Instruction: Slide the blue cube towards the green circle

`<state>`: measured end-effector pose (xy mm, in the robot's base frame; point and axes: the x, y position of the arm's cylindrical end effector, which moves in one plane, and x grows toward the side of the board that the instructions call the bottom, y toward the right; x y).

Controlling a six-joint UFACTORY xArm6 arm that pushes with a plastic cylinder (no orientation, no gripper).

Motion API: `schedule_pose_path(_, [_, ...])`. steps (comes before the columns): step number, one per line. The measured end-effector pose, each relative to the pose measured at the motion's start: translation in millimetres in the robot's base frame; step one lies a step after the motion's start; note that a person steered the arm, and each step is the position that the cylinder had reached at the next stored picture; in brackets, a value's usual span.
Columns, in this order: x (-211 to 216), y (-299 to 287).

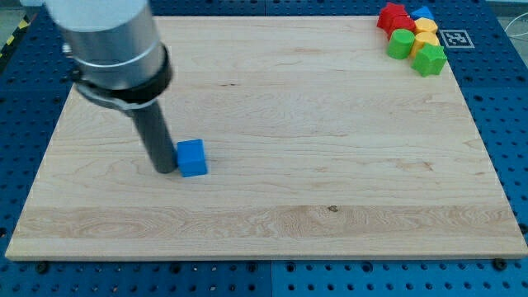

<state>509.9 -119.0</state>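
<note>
Nearest the camera runs the bare front edge of the wooden worktop (247, 239), with nothing standing on that strip. Just beyond it, in the view's left half, sits the blue cube (192, 157), and my tip (165, 170) stands against its left face, touching or all but touching. The rod carries no fingers, so there is nothing to open or close; it can only push.

Far off at the view's top right lies the cluster of blocks: the green circle (402, 44) on its left side, a green block (430, 59) of less clear shape just right of it and lower, yellow blocks (426, 35) between and behind, a red block (393, 17) at the back left, and a small blue piece (424, 12) peeking out behind.

The cube is well apart from its target, so the step in hand is a long diagonal push up and to the view's right. As I judge it, my tip sits a little too squarely to the left; shifting it slightly towards the cube's near-left corner would aim the shove at the circle. Keeping the line through the cube's middle should stop it spinning off, and easing up near the cluster would avoid scattering the neighbours.
</note>
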Motion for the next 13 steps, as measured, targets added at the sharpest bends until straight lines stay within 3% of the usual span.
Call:
schedule_pose_path(3, [9.5,122.9])
schedule_pose_path(5, [5.2,173.2])
schedule_pose_path(9, [-24.1,136.5])
schedule_pose_path(13, [-94.6,232.3])
